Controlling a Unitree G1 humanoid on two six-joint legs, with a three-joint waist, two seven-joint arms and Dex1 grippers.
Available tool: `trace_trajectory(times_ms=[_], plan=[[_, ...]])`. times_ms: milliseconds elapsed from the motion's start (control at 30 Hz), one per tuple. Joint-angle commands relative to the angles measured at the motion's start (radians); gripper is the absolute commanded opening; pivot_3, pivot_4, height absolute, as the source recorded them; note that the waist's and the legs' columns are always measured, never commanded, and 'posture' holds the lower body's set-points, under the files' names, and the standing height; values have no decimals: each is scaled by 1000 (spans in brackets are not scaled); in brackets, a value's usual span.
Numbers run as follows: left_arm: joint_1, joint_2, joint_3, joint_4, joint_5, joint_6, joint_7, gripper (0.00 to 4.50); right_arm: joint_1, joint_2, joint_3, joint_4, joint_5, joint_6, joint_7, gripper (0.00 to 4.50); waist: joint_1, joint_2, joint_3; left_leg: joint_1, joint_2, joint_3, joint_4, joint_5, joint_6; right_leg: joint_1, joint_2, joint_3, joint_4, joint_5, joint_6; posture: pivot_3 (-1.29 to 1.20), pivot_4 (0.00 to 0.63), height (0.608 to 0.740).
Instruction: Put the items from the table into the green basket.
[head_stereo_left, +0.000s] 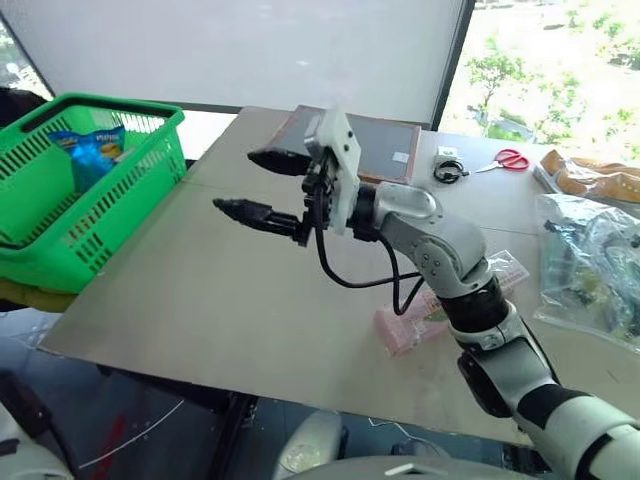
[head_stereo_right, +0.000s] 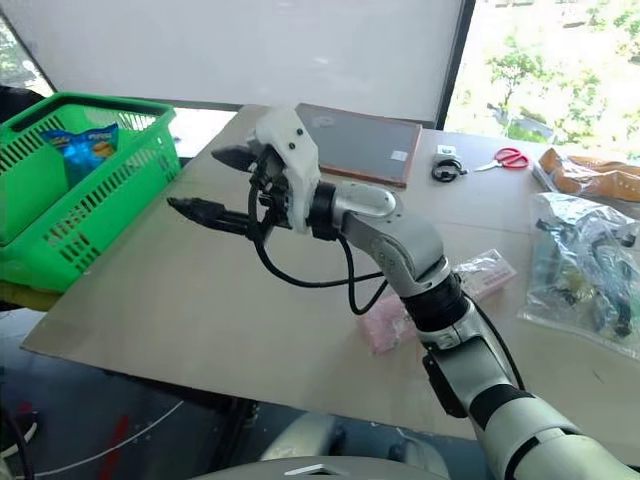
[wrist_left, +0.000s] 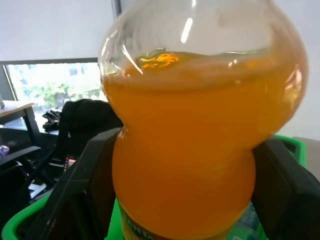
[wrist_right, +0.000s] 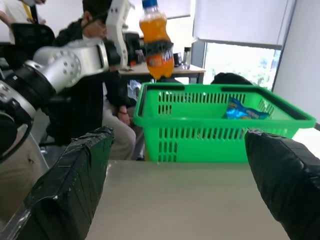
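Observation:
The small orange bottle with a blue cap hangs upright in the air above the near-corner rim of the green basket, with my left gripper shut around its waist. Up close, black fingers press both sides of the bottle. My right gripper reaches out over the table toward the basket, open and empty. The long pink box lies flat on the table under my right forearm, partly hidden by it.
A blue snack packet lies inside the basket. A dark framed board, red scissors and a big clear bag occupy the table's far and right parts. A person sits beyond the basket.

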Motion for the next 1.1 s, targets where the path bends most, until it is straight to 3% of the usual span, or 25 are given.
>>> trace_trajectory(times_ms=[33, 267, 333, 367, 500, 633, 767, 867, 967, 1100], plan=[[-159, 52, -76, 164, 60, -134, -28, 2970, -31, 13, -49, -17, -25, -18, -45, 4500, 8, -3, -2, -1, 0, -1, 1, 0, 0, 0, 0, -1, 0, 0, 0, 358, 0, 740], [-408, 48, -195, 425, 155, -223, -38, 2970, -38, 12, -52, -65, -59, 14, -106, 4500, -1, -10, -7, -2, 0, 0, 1, 0, -1, -2, 0, -2, 1, 0, 1, 310, 0, 740], [-421, 41, -205, 467, 165, -221, -47, 3992, -25, 6, -49, -94, -52, 26, -100, 4500, -15, -10, -7, -2, 0, 0, 1, 0, -1, -3, -1, -2, 2, 0, 1, 310, 0, 740], [-425, 40, -205, 481, 167, -219, -46, 4295, -22, 5, -48, -103, -50, 30, -98, 4500, -21, -10, -7, -2, 0, 0, 1, 0, -1, -3, -1, -2, 2, 0, 1, 310, 0, 740], [-405, 50, -218, 509, 208, -264, 90, 4418, 6, -19, -46, -150, -47, 42, -83, 4500, -65, -11, -7, -1, 0, 0, 1, 0, -1, -3, -1, -2, 3, 0, 1, 264, 0, 740], [-398, 31, -243, 462, 225, -339, 65, 4418, 36, -57, -55, -185, -43, 46, -57, 4500, -101, -12, -8, -1, 0, 0, 1, 0, -1, -3, -1, -2, 4, 0, 1, 263, 0, 740], [-334, -110, -257, 136, 113, -178, -115, 4418, 120, -175, -85, -280, -4, 65, 12, 4500, -99, -11, -9, -2, -1, -4, 2, 0, -1, -3, -2, -2, 4, 1, 1, 249, 0, 740], [-111, -190, -322, -428, -118, 322, -193, 4418, 213, -296, -121, -371, 24, 104, 50, 4500, -108, -9, -11, -3, -3, -5, 4, 0, -1, -2, -4, 0, 2, 1, 1, 222, 0, 740], [48, -223, -508, -914, -373, 705, -272, 4418, 377, -487, -226, -526, 66, 187, 70, 4500, -132, -6, -10, -6, -5, -8, 6, -1, 2, -2, -5, 4, 2, 1, 1, 99, 23, 740], [-5, -325, -682, -1061, -440, 941, -248, 4418, 610, -682, -407, -723, 162, 281, 87, 4500, -181, 8, -1, -14, -5, -10, 12, -2, 3, -5, -3, 6, -1, 1, 1, -30, 45, 740]])
